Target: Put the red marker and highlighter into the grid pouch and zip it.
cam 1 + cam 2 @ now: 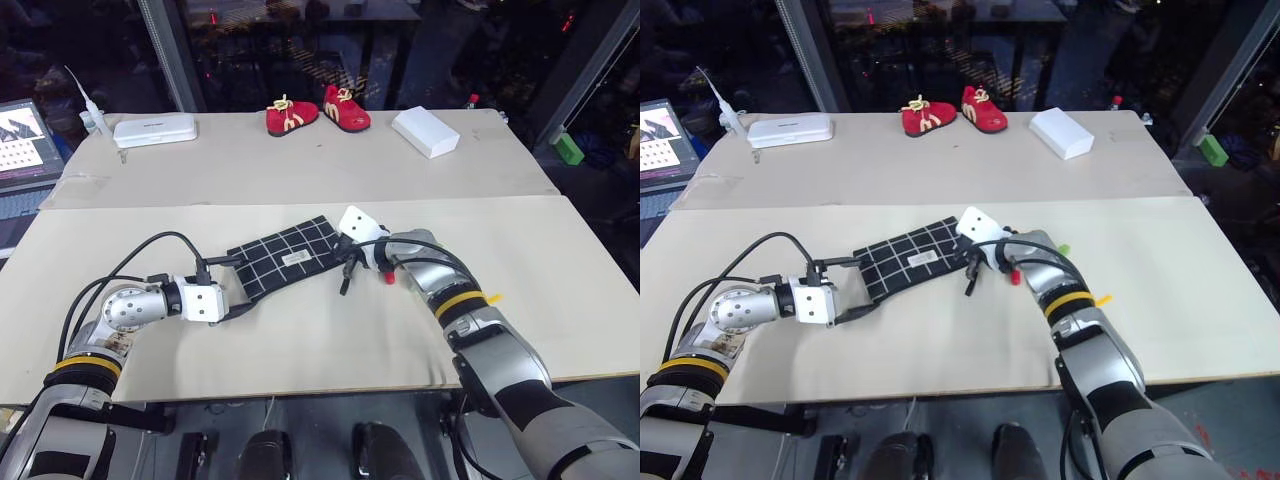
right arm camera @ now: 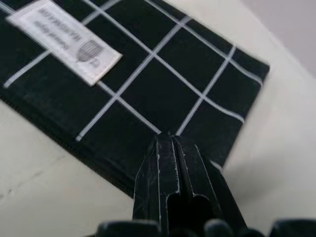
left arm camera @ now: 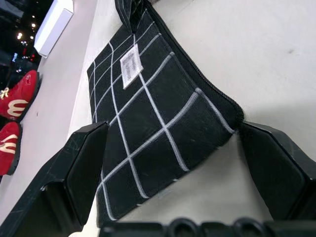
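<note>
On the near table, right in the middle, the grid pouch (image 1: pixel 285 260) is lying flat and slanted, its white label (image 1: pixel 295 258) facing up; both arms are working at its two ends. At the nearer end, the left gripper (image 1: pixel 240 300) is sitting with its black fingers (image 3: pixel 81 170) spread wide, one on each side of the pouch's corner, the fabric lying between them without either pad pressing on it; nothing is being grasped there. At the far end, the right gripper (image 2: pixel 170 148) is pointing down at the pouch with its two fingers clenched tight together, tips right over the fabric near the zipper edge; whether anything thin is pinched between them, I cannot tell. Just by the right wrist, a small red piece (image 1: pixel 388 279) is showing, and a speck of light green (image 1: pixel 1063 248) is peeking out beside the forearm; what either belongs to is too small to call. Further back, the red toy shoes (image 1: pixel 318 112), a white box (image 1: pixel 426 131) and a white case (image 1: pixel 155 130) are sitting on the far table; a laptop (image 1: pixel 25 145) is glowing at the left edge.
</note>
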Controlling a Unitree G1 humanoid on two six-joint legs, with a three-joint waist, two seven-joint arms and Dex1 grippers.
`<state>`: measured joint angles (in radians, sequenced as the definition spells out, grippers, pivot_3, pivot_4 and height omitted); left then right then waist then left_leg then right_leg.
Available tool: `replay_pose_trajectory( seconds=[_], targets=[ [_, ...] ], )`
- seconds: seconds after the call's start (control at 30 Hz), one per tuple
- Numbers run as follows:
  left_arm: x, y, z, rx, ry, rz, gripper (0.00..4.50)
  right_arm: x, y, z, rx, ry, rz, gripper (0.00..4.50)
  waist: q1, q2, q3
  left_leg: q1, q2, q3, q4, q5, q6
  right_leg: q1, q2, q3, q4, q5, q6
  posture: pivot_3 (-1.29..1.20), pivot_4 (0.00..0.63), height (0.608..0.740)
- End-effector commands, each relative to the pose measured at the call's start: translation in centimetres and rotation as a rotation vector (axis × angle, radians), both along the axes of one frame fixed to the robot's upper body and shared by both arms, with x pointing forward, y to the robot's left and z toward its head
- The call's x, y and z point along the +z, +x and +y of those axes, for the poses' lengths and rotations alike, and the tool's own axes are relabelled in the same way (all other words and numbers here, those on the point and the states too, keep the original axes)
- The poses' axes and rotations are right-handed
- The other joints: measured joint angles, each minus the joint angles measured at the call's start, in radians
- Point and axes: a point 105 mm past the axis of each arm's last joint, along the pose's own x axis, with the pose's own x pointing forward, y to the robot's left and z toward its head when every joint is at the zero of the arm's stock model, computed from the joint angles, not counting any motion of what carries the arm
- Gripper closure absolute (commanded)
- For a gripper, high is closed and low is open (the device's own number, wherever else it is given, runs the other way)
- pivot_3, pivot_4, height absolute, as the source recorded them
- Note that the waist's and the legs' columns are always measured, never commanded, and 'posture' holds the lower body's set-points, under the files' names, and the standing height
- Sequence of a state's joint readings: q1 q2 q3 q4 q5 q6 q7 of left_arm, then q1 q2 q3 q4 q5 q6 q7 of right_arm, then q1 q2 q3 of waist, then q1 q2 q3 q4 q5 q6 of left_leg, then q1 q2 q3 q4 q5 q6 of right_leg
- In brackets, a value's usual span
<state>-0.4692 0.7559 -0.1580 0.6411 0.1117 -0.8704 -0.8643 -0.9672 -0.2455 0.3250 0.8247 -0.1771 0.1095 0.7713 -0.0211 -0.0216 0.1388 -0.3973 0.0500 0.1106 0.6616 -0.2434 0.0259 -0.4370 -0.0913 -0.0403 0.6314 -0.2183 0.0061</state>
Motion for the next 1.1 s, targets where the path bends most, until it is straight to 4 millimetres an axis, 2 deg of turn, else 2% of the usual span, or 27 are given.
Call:
replay_pose_trajectory(
  seconds=[0.03,0.1,0.3,0.73,0.8,0.83,1.1],
  targets=[
    [0.3,-0.3,0.1,0.0,-0.003,-0.007,0.0,-2.0,0.2,-1.1,-0.022,-0.133,-0.023,4.49,-0.001,0.0,0.0,0.001,0.0,0.0,0.0,0.0,0.0,0.0,0.0,0.0,0.0,0.0,0.0,0.0,0.15,0.74],
    [0.5,-0.3,0.0,-0.004,-0.009,-0.015,0.0,-2.2,0.3,-1.2,-0.016,-0.175,-0.054,4.49,-0.001,0.0,-0.001,0.002,0.0,0.0,0.0,0.0,0.0,0.002,0.0,0.0,0.0,0.0,0.0,0.0,0.15,0.74],
    [0.6,0.7,-1.0,-0.025,0.007,-0.053,0.0,-0.9,0.7,-0.8,-0.01,-0.14,-0.086,4.49,0.003,0.0,-0.001,0.01,0.0,0.0,0.0,0.0,0.0,0.011,0.0,0.0,-0.001,0.0,0.0,0.0,0.15,0.74],
    [0.0,2.8,-2.5,-0.046,0.037,-0.142,0.0,-0.6,0.6,-1.2,-0.02,-0.098,-0.07,4.49,0.004,0.0,-0.001,0.01,0.0,0.0,0.0,0.0,0.0,0.011,0.0,-0.001,-0.001,0.0,0.0,0.0,0.15,0.74],
    [-0.1,2.7,-2.8,-0.064,0.027,-0.141,0.56,-0.6,0.6,-1.3,-0.022,-0.1,-0.069,4.5,0.006,0.0,-0.001,0.009,0.0,0.0,0.0,0.0,0.0,0.011,0.0,-0.001,-0.001,0.0,0.0,0.0,0.15,0.74],
    [-0.2,2.5,-3.1,-0.079,0.019,-0.135,0.7,-0.7,0.6,-1.4,-0.024,-0.101,-0.068,4.5,0.006,0.0,-0.001,0.009,0.0,0.0,0.0,0.0,0.0,0.011,-0.001,-0.001,-0.001,0.0,0.0,0.0,0.15,0.74],
    [-1.1,0.9,-3.8,-0.167,-0.008,-0.079,3.66,-0.5,0.7,-1.6,-0.032,-0.099,-0.068,4.5,0.005,0.0,-0.001,0.008,0.0,0.0,0.0,0.0,0.0,0.01,-0.001,-0.001,-0.002,0.0,0.0,0.0,0.15,0.74]
  ],
)
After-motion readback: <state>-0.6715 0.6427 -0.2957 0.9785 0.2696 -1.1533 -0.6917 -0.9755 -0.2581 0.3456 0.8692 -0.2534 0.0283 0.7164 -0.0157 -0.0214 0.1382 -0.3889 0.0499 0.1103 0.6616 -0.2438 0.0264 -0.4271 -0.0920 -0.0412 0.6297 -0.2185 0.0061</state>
